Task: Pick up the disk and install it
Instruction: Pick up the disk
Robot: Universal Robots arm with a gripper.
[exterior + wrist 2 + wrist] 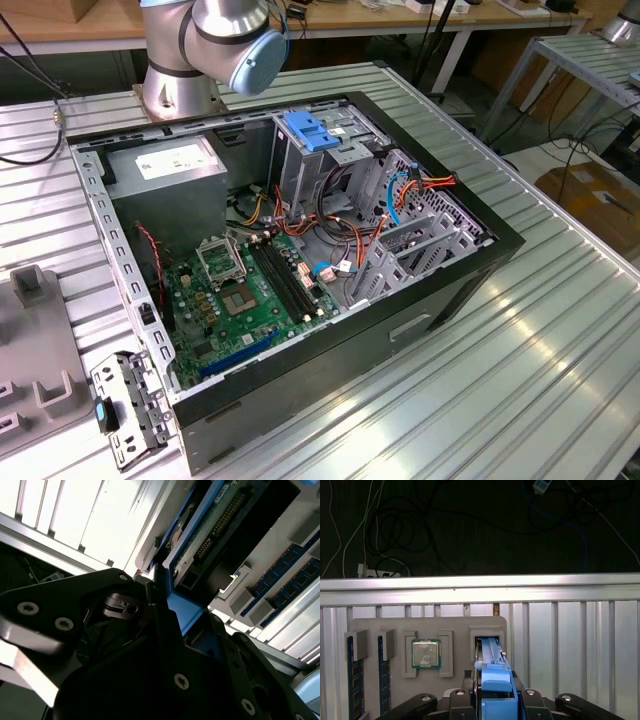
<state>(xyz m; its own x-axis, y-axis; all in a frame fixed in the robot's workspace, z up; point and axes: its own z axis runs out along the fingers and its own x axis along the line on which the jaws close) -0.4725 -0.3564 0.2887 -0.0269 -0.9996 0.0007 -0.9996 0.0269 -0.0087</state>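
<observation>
Pincer: my pincer [496, 687] has its black fingers [472, 695] pressed close on either side of the blue bracket [496, 672]. I see no gap between them, so I judge it clamped on the disk.

Disk, where: the disk [489, 652] stands on edge in a slot of the grey tray [455, 625], which lies on the ribbed metal worktop [570, 645]. One end is down in the slot and the other end is up between my fingers.

Disk against pincer: it touches me and sits centred. In the second wrist view the disk [210, 525] runs straight out of my pincer [182, 612], with its circuit board and a row of connector pins [222, 517] facing the camera.

Neighbours: a processor chip [425, 654] sits in the next pocket of the tray, and the memory sticks [354, 680] stand further along. Both are clear of my fingers.

Handling: I judge the disk a stiff metal slab, dense for its size. The bare board and pins are the fragile part. The plastic bracket may give a little under squeeze, and smooth metal could slip.

Where to hold: across the two bracket rails at the free end, away from the pins. That is where my fingers sit.

Case: the open computer case [330, 370] lies on the worktop in the exterior view, with a grey tray [30, 340] beside it at the exterior view's left.
</observation>
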